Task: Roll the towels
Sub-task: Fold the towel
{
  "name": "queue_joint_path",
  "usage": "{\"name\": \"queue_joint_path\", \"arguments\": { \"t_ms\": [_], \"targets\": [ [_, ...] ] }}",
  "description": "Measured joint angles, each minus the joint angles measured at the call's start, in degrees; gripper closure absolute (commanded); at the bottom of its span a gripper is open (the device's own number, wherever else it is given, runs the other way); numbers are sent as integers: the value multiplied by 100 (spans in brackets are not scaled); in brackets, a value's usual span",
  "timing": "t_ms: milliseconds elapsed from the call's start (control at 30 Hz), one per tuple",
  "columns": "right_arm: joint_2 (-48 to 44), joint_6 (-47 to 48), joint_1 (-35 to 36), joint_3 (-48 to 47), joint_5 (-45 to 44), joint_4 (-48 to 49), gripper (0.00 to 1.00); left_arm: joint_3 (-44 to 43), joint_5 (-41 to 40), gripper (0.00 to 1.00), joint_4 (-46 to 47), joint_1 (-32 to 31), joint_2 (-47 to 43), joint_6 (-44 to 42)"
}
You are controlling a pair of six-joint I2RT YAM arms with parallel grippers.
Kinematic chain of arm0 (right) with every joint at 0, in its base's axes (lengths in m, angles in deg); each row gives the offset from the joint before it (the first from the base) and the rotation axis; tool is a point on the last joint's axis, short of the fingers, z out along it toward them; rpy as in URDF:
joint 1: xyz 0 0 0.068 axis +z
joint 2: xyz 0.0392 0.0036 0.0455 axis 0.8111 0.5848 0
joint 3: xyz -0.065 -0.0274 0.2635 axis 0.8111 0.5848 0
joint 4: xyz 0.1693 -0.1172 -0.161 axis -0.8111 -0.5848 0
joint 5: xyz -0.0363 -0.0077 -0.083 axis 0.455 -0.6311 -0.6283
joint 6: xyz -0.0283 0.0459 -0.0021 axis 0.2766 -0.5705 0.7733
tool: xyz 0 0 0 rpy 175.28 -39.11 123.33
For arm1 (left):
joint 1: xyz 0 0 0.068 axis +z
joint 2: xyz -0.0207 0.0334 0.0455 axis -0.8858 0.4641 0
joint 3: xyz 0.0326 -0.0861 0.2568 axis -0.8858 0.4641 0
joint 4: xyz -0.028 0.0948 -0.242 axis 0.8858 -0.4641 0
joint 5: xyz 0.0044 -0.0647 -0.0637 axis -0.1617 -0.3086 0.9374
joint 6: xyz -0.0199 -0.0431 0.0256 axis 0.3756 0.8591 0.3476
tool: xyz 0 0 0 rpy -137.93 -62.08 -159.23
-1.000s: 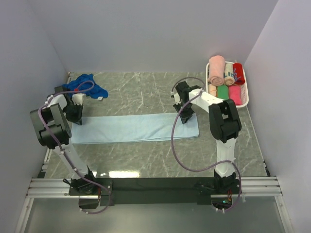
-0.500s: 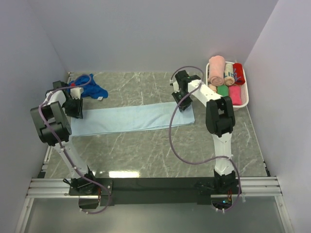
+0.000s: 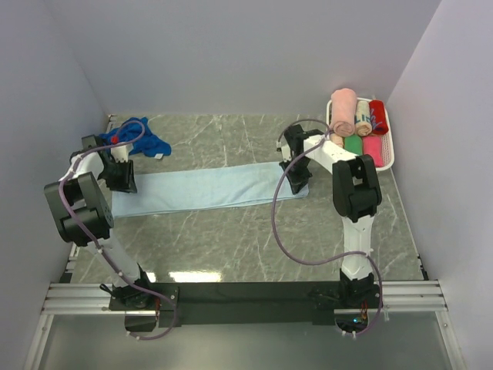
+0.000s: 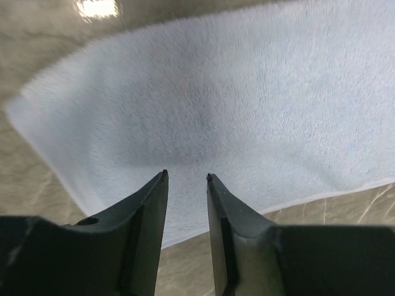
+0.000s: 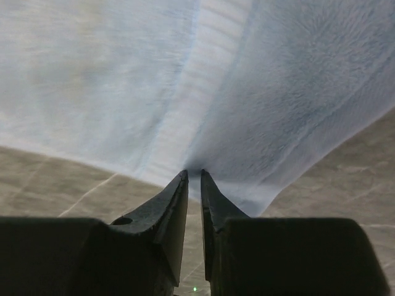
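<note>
The pale sky blue towel (image 3: 200, 189) lies flat in a long strip across the table, and it also shows in the left wrist view (image 4: 247, 92) and the right wrist view (image 5: 296, 92). My left gripper (image 3: 125, 183) hovers over its left end with the jaws apart and nothing between them (image 4: 187, 176). My right gripper (image 3: 300, 183) is at the towel's right end, with the jaws nearly shut just over its cloth (image 5: 193, 172). The deep royal blue towel (image 3: 142, 139) lies crumpled at the back left, behind the left gripper.
A white basket (image 3: 393, 142) stands at the back right with rolled pink (image 3: 343, 112), red (image 3: 377, 116) and green (image 3: 353, 145) towels. Grey walls close in the left, back and right sides. The table is marbled grey.
The pale blue towel has been dragged away from the arm bases toward the back. The right gripper then came back a little toward the front over the towel's right end.
</note>
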Motion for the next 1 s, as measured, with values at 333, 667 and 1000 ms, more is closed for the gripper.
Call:
{"name": "queue_joint_path", "arguments": {
  "t_ms": [333, 667, 1000],
  "targets": [
    [96, 133, -350, 92, -264, -90, 67, 887, 13, 63, 179, 7, -345, 22],
    [-308, -389, -791, -286, -278, 59, 45, 848, 481, 60, 66, 11, -501, 11],
    [153, -741, -868, -442, -514, 275, 48, 667, 599, 59, -22, 11, -544, 9]
  ]
}}
